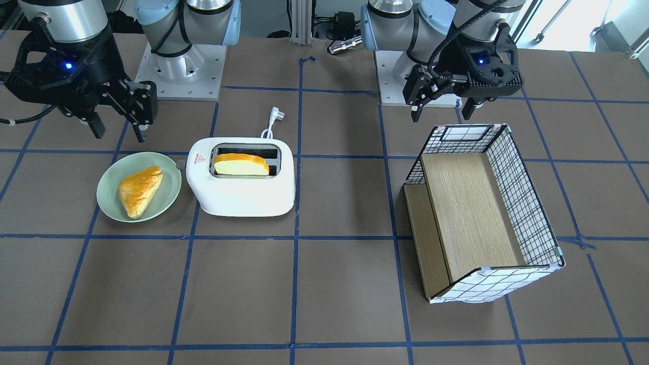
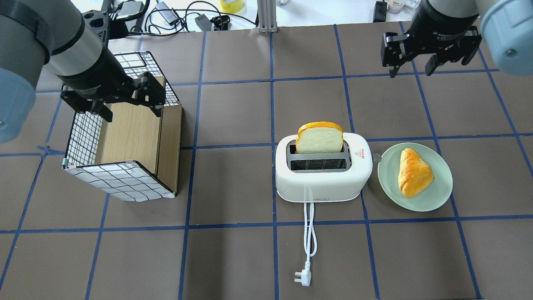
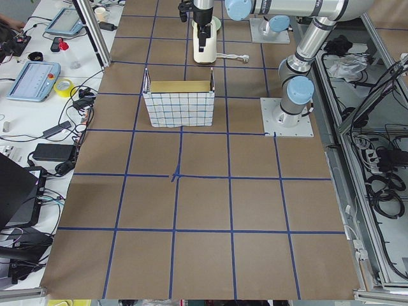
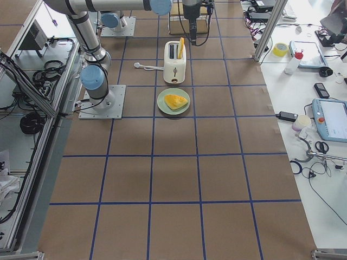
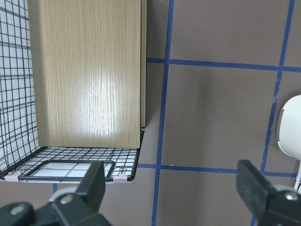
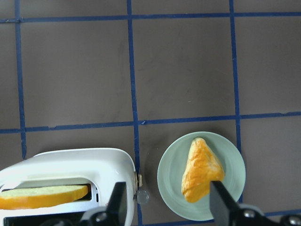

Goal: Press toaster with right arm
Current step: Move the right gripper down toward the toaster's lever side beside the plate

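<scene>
The white two-slot toaster (image 1: 243, 195) (image 2: 320, 185) stands at mid table with a slice of bread (image 1: 241, 165) upright in one slot. Its small grey lever knob (image 1: 180, 164) (image 2: 377, 157) sticks out of the end that faces the plate. The right gripper (image 1: 117, 132) (image 2: 410, 68) is open and empty. It hangs above the table, off to the plate's side of the toaster, and touches nothing. In the right wrist view the knob (image 6: 142, 197) lies just inside the gripper's one finger (image 6: 117, 202). The left gripper (image 1: 441, 114) (image 2: 131, 112) is open and empty over the basket.
A pale green plate (image 1: 109, 177) (image 2: 437, 193) with a golden pastry (image 1: 139, 191) sits right beside the toaster's lever end. A wire-grid basket (image 1: 522, 203) (image 2: 83, 133) with a wooden insert lies on its side under the left arm. The toaster's white cord and plug (image 2: 303, 278) trail toward the robot.
</scene>
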Tool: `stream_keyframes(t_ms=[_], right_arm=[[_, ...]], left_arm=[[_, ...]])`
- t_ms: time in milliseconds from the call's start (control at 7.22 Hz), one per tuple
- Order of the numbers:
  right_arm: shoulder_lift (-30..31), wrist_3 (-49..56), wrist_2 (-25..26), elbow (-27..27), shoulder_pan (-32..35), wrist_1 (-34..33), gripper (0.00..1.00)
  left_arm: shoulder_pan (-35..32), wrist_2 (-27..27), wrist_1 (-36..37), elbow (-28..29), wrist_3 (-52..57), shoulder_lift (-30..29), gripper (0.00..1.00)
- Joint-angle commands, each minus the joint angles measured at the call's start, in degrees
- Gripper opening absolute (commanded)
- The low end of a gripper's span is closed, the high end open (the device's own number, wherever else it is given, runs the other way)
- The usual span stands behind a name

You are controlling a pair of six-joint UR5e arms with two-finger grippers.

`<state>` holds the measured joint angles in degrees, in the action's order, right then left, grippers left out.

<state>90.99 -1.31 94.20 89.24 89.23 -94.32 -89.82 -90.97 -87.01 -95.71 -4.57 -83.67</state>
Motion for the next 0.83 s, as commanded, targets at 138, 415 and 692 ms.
stream_keyframes(t_ms=[138, 415, 692], right_arm=[[-0.03, -0.1, -0.94, 4.78, -0.37, 3.97, 0.0], [-0.29, -0.01, -1.47, 9.26, -0.81, 2.93, 0.0], [-0.29, 2.35, -3.49, 14.1, -2.12, 0.13, 0.0]], left_arm=[[0.0, 0.0, 0.0, 0.0, 0.0, 0.0, 1.0], [0.0, 0.0, 0.0, 0.0, 0.0, 0.0, 1.0], [0.0, 0.0, 0.0, 0.0, 0.0, 0.0, 1.0]])
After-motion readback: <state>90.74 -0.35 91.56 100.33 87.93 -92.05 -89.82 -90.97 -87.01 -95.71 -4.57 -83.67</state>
